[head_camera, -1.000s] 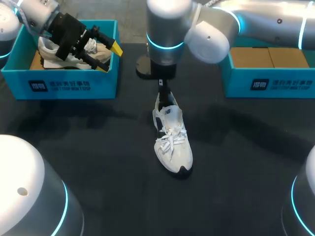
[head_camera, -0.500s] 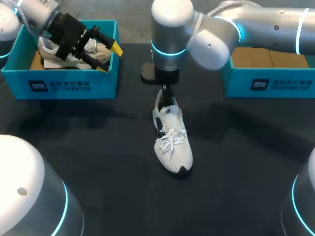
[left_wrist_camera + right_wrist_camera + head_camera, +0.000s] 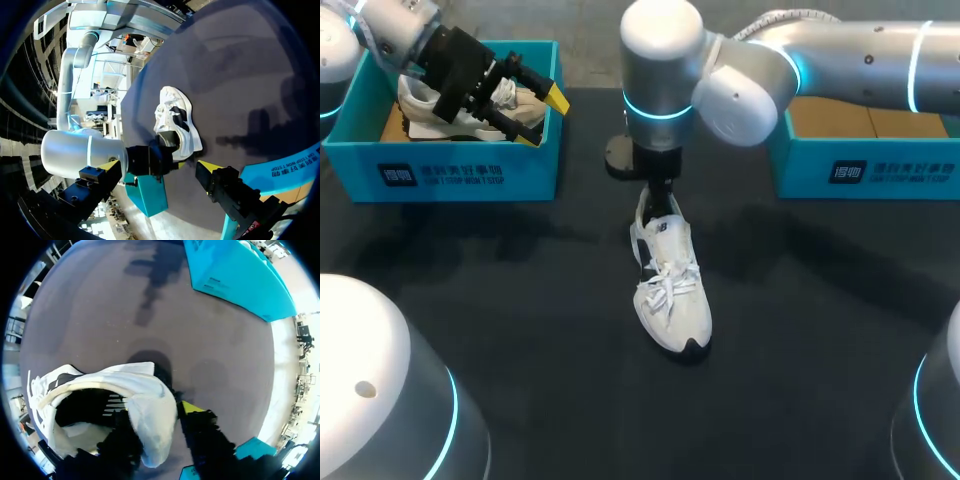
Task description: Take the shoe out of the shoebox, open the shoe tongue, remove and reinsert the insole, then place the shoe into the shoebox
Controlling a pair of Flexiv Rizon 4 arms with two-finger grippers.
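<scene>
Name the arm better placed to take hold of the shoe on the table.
Likely right: the right hand sits at the heel of the shoe, while the left hand hangs open above the left shoebox, away from it.

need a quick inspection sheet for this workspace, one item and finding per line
surface: dark table, one shoe standing on it
job's things: white shoe upright mid-table; left shoebox holds another shoe; right shoebox shows its cardboard floor
clutter: nothing seen
hands: left hand open over the left shoebox, holding nothing; right hand at the white shoe's heel, grip unclear
cables: pale hose on the right arm
surroundings: large hall with equipment beyond the table
</scene>
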